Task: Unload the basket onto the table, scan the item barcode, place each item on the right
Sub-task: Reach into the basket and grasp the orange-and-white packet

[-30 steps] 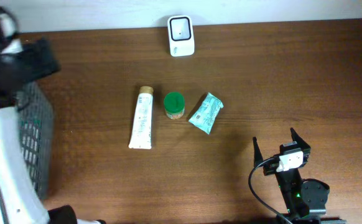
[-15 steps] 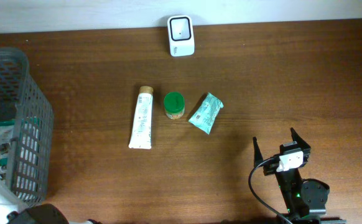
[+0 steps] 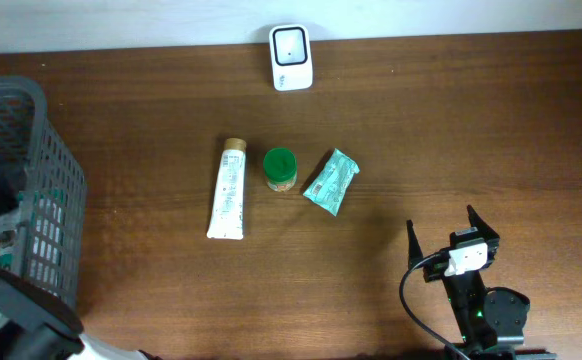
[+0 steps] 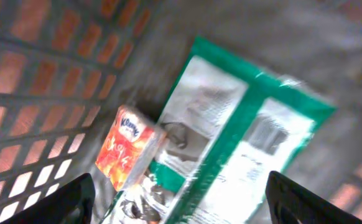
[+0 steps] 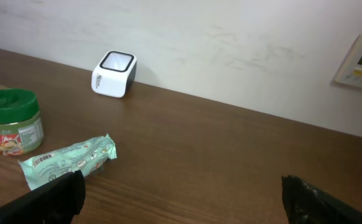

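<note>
The white barcode scanner (image 3: 291, 57) stands at the table's back edge and also shows in the right wrist view (image 5: 114, 73). A white tube (image 3: 228, 189), a green-lidded jar (image 3: 280, 168) and a teal packet (image 3: 331, 182) lie in a row mid-table. Inside the grey basket (image 3: 31, 170), my left gripper (image 4: 181, 199) hangs open over a green-and-white packet (image 4: 243, 137) and an orange tissue pack (image 4: 130, 148), touching neither. My right gripper (image 3: 440, 222) rests open and empty at the front right.
The basket's mesh wall (image 4: 38, 81) rises close on the left of the left gripper. The left arm's dark body (image 3: 26, 320) covers the basket's front corner. The jar (image 5: 12, 121) and teal packet (image 5: 66, 160) lie left of the right gripper (image 5: 181, 193).
The left arm has swung off the basket's top toward the lower left corner of the overhead view, uncovering the basket. The right arm and table items have not moved.
</note>
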### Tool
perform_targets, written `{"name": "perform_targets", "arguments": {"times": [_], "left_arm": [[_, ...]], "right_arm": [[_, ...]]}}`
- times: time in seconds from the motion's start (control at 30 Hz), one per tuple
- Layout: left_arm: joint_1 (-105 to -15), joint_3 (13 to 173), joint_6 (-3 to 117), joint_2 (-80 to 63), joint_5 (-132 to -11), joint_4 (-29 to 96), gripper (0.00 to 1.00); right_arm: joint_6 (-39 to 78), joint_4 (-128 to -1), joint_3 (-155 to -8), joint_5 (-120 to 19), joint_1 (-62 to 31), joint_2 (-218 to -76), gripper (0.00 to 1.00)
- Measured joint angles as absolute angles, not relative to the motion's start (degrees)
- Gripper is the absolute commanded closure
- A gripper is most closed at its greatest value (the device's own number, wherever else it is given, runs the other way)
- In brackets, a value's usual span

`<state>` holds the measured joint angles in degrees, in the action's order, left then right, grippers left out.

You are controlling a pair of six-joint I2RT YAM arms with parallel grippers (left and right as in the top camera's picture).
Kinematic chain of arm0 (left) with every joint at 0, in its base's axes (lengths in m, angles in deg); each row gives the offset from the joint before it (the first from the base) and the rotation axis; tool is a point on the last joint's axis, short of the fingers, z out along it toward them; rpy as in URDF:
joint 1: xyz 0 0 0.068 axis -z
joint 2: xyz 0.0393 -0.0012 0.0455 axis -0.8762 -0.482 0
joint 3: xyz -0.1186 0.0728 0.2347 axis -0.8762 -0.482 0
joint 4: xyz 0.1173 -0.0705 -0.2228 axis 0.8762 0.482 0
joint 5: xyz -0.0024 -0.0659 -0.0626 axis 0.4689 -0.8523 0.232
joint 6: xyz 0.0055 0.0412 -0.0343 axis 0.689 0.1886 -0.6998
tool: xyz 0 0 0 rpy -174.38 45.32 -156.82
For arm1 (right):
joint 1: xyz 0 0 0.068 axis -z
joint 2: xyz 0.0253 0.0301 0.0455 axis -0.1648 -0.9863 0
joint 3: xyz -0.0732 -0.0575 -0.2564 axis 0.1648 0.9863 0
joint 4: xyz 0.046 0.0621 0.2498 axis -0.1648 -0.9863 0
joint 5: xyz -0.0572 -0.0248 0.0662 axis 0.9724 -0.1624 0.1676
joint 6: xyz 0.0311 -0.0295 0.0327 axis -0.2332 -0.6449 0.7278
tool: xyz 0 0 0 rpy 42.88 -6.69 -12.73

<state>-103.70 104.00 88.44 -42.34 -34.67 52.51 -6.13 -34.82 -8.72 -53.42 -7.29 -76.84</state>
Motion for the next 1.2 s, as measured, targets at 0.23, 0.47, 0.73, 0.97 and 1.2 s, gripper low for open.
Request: {"name": "perform_targets", "arguments": {"times": [0.23,0.47,0.73,0.97,1.2], "left_arm": [[-108.0,102.7,91.4,-46.7,-33.8,50.7,0.25],[-109.0,97.1,93.7,-50.8,-32.0,44.9,0.44],[-109.2,96.5,94.2,-52.6,-28.6,43.1,0.64],[-109.3,96.5,94.6,-53.1,-24.0,43.5,1.0],[-107.3,98.8,94.6,-51.2,-22.5,46.8,1.0]], "right_arm": [[-6.1,-34.8,-8.7,-53.4,-7.3,-76.8,0.02],[-6.1,-34.8,-8.7,-53.4,-7.3,-76.8,0.02],[-6.1,-34.8,-8.7,-53.4,-7.3,-76.8,0.02],[-6.1,-34.8,-8.7,-53.4,-7.3,-76.8,0.02],[-6.1,-34.8,-8.7,-53.4,-7.3,-76.8,0.01]]}}
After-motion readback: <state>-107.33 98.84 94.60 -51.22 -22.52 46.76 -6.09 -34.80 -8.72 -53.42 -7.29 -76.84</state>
